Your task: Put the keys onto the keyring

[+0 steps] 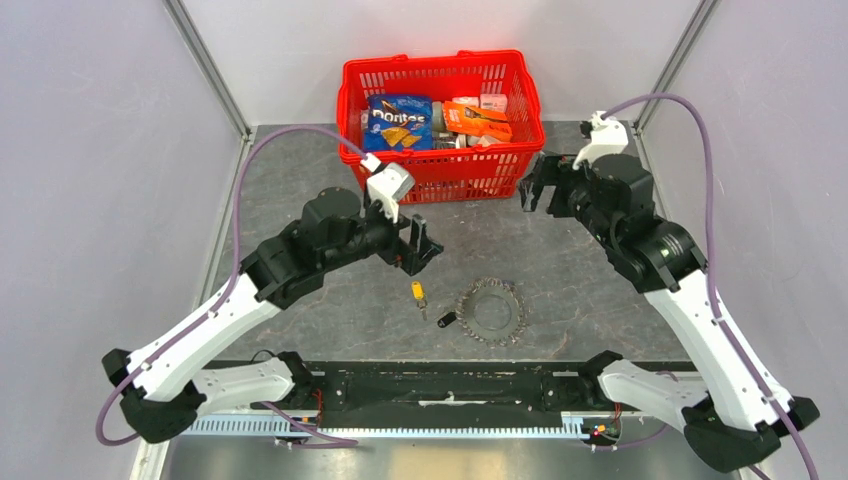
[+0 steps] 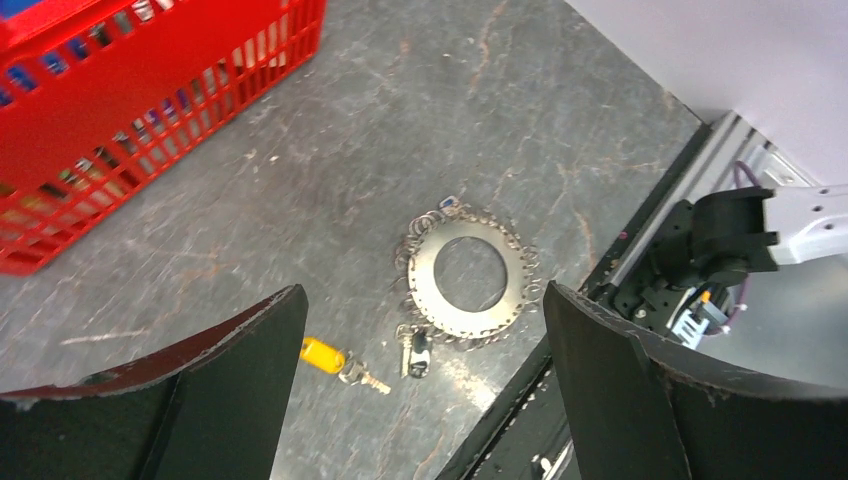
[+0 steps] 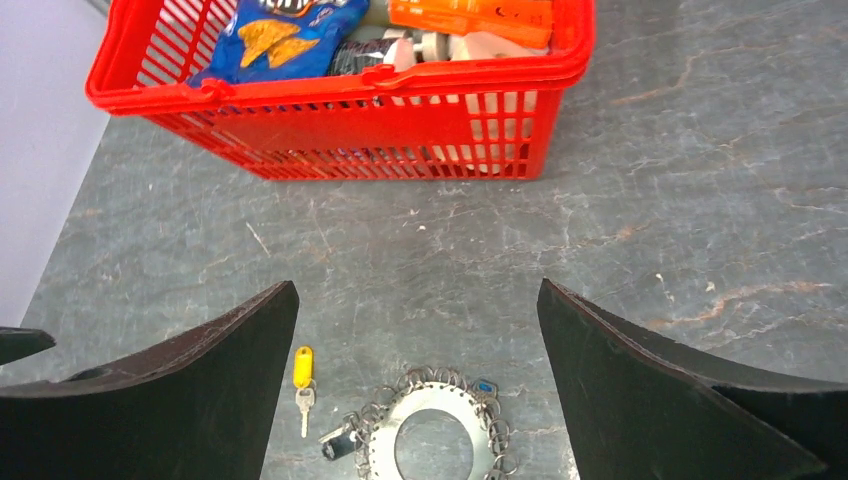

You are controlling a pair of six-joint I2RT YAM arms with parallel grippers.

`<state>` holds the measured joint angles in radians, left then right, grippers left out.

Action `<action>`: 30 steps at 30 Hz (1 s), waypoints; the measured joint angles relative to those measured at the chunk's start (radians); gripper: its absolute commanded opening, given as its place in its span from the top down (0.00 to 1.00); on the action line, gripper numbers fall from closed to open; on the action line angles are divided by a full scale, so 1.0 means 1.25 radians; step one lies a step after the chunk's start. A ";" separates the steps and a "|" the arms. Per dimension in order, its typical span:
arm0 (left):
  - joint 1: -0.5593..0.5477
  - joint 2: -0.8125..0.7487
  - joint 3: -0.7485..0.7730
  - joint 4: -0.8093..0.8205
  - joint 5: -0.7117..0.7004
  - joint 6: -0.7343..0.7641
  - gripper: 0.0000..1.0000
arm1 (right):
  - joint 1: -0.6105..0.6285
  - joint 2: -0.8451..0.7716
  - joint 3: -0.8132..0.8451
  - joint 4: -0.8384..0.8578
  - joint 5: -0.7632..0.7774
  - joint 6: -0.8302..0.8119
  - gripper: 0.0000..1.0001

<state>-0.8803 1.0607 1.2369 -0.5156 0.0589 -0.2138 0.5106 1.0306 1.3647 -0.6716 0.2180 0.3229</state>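
The keyring [image 1: 492,311] is a flat metal disc edged with many small rings, lying on the grey table near the front. It also shows in the left wrist view [image 2: 467,275] and the right wrist view [image 3: 432,440]. A yellow-headed key [image 1: 417,296] lies loose to its left [image 2: 338,361] [image 3: 303,378]. A dark-headed key [image 1: 446,321] lies touching the disc's left rim [image 2: 419,352] [image 3: 338,444]. My left gripper [image 1: 420,247] hovers open and empty above the yellow key. My right gripper [image 1: 535,184] is open and empty near the basket's right corner.
A red basket [image 1: 441,170] holding a Doritos bag [image 1: 398,121] and orange packets stands at the back centre. A black rail [image 1: 440,385] runs along the table's front edge between the arm bases. Grey walls enclose both sides.
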 measured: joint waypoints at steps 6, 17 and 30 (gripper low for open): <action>0.001 -0.063 -0.027 -0.016 -0.038 0.018 0.04 | 0.000 -0.084 -0.074 -0.006 -0.067 0.002 0.03; 0.001 -0.069 -0.064 0.004 0.002 0.021 0.03 | 0.002 -0.018 -0.092 -0.071 -0.090 0.063 0.03; 0.001 -0.119 -0.140 0.033 0.003 0.002 0.04 | 0.002 -0.013 -0.277 -0.095 -0.152 0.126 0.04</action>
<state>-0.8795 0.9115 1.0622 -0.4747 0.0628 -0.2119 0.5125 1.0149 1.0180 -0.7898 0.0280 0.4808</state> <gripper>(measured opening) 0.965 0.956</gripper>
